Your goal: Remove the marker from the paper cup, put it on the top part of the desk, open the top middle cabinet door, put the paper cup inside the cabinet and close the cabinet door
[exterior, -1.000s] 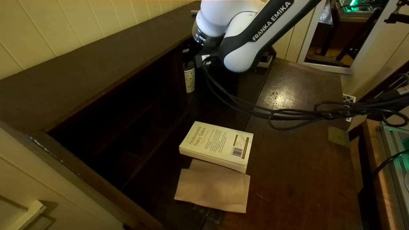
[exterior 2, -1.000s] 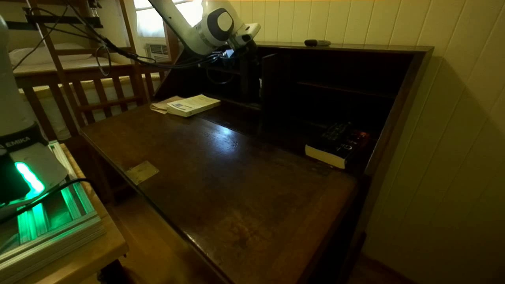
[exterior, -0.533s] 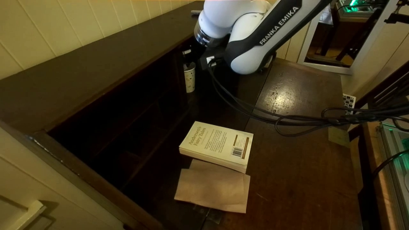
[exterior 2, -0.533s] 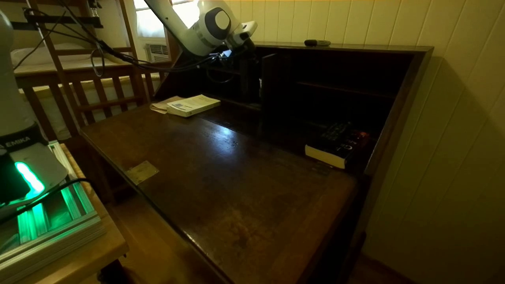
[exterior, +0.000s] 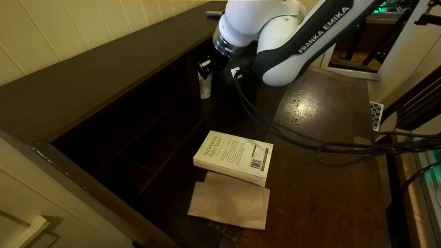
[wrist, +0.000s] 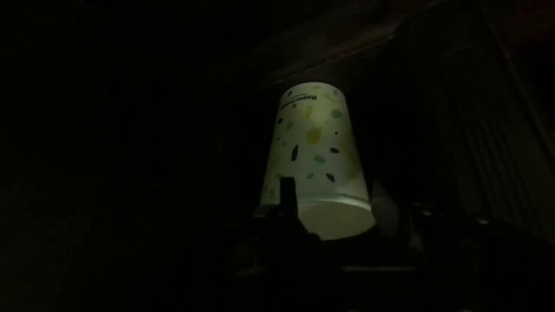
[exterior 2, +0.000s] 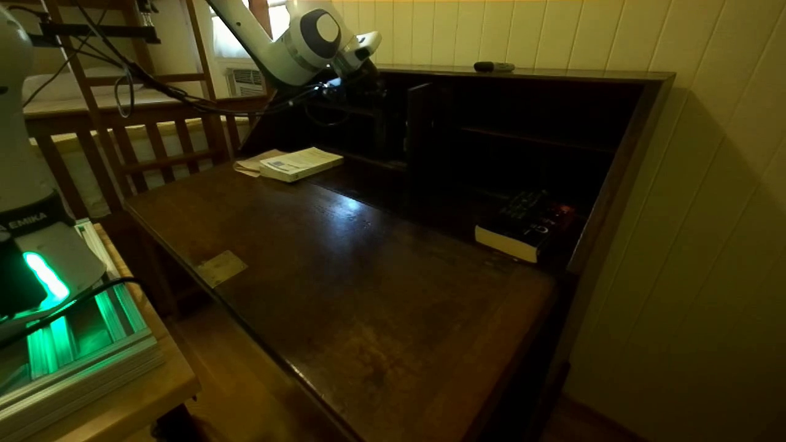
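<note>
Shares a dark tabletop [exterior: 317,196] with a white paperback [exterior: 237,156], Andersen's Fairy Tales, back cover up, and a piece of brown paper [exterior: 229,205] beside it; also, well apart from both in an exterior view, with a thick black book [exterior 2: 531,220]. Carries black cables [exterior: 389,149] in loops over the tabletop, near the paperback. Sits close to a dark upright panel [exterior 2: 420,123], too dim to call door or divider. With white arm [exterior: 280,34] bent, slopes down from the upper right in an exterior view, doubles back at a low joint and angles the hand [wrist: 333,190] down below the front edge of the top part of the desk [exterior: 113,67], to the mouth of the paper cup [wrist: 314,143]. Holds two fingers [wrist: 288,190] apart there in the wrist view, one across the cup wall at the rim, one just beside the opposite side; cannot tell whether gripping or only around the cup. As for the cup, points mouth up in an exterior view, long axis near vertical. As for the marker [exterior 2: 494,66], lies roughly lengthwise on the top part of the desk in both exterior views.
</note>
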